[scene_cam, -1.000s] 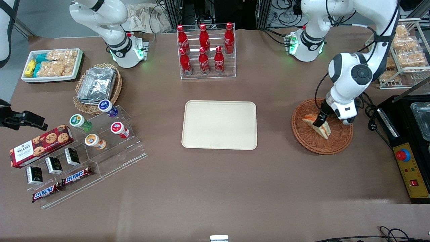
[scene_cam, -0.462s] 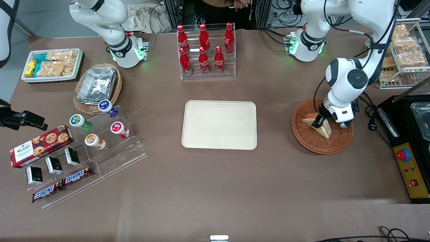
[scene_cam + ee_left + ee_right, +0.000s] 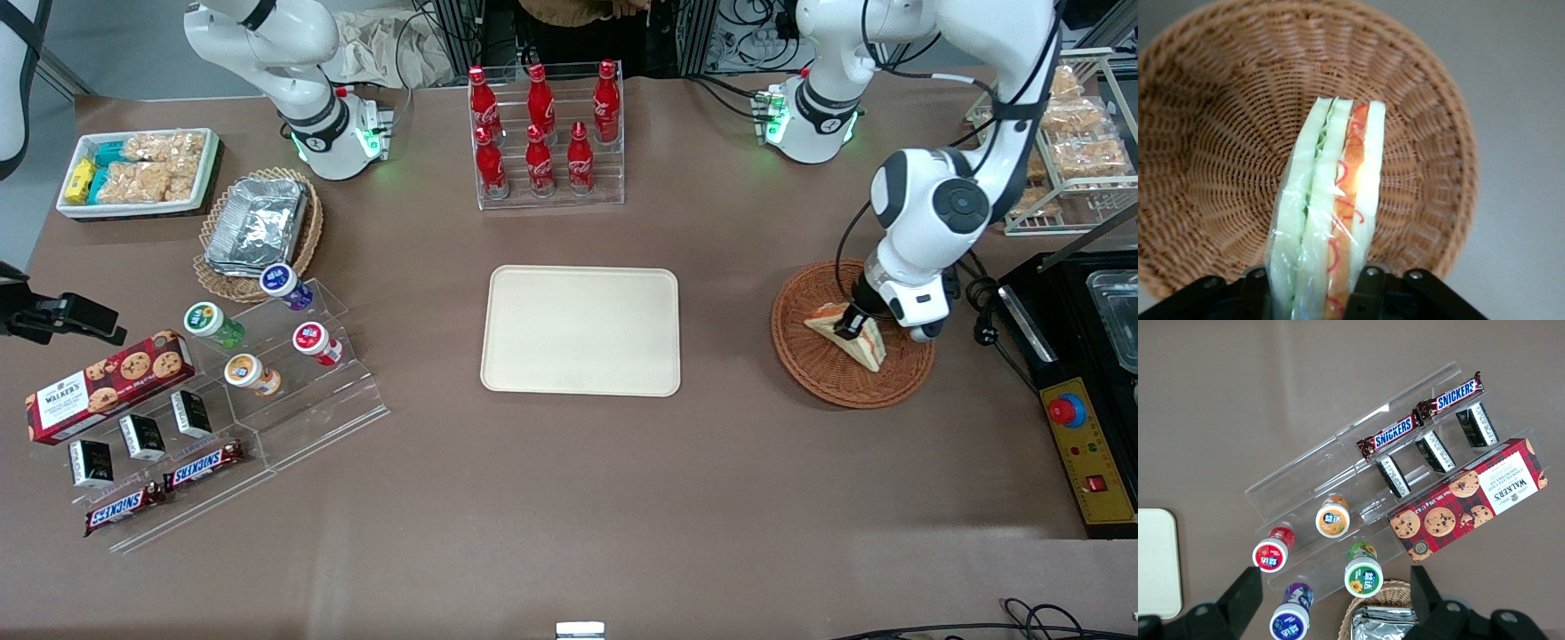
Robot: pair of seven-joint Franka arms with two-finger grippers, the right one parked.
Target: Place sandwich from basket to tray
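The sandwich (image 3: 847, 336) is a wrapped white-bread wedge with orange, red and green filling, standing on edge in the round brown wicker basket (image 3: 822, 363). My left gripper (image 3: 849, 327) is down in the basket, shut on the sandwich. In the left wrist view the sandwich (image 3: 1331, 213) sits between my two black fingers (image 3: 1368, 283), with the basket (image 3: 1225, 133) under it. The cream tray (image 3: 581, 330) lies at the table's middle, beside the basket toward the parked arm's end, with nothing on it.
A rack of red cola bottles (image 3: 544, 133) stands farther from the front camera than the tray. A black control box with a red button (image 3: 1080, 427) lies at the working arm's end. Snack racks (image 3: 222, 391) and a foil-tray basket (image 3: 258, 227) sit toward the parked arm's end.
The gripper has shifted a little within the basket and the sandwich has turned slightly with it. The sandwich stays in the basket.
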